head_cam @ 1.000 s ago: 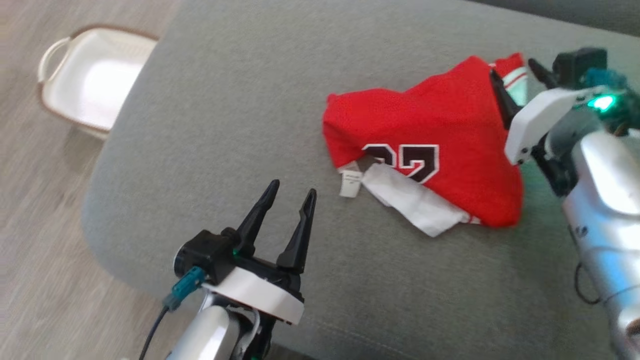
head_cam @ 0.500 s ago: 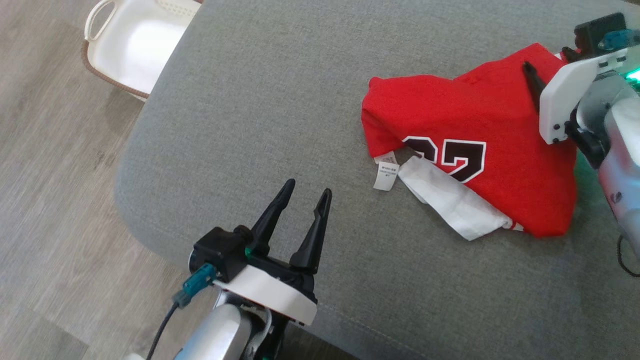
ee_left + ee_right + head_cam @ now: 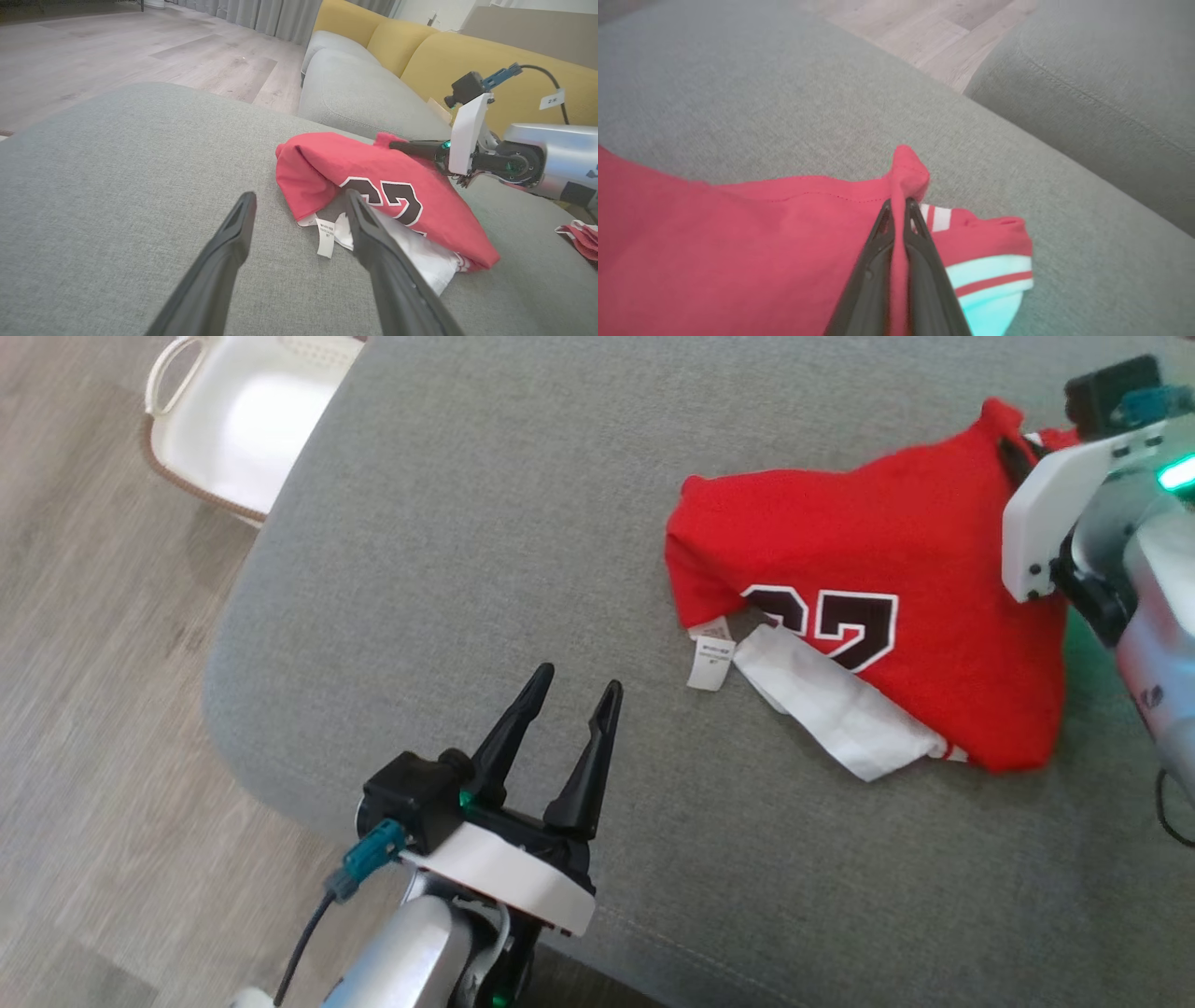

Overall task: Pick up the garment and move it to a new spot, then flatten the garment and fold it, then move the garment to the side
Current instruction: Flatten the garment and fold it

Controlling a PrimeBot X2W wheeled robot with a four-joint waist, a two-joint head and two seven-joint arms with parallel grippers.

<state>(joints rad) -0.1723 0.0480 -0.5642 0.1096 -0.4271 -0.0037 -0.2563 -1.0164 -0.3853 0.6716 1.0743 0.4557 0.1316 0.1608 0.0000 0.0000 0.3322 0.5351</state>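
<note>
Wide stretch of grey cushion (image 3: pixel 448 523) left open between left gripper (image 3: pixel 578 677) and red garment (image 3: pixel 878 541), garment's far corner blocked by right gripper (image 3: pixel 897 201), white basket (image 3: pixel 233 439) set aside on the floor.

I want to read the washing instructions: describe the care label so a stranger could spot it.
On the wide grey cushion lies a crumpled red jersey with black numerals. At its corner nearest the open left gripper, a care label lies on the cushion. Unlike the larger plain white panel beside it, it is a tiny white rectangle with faint print.
</note>
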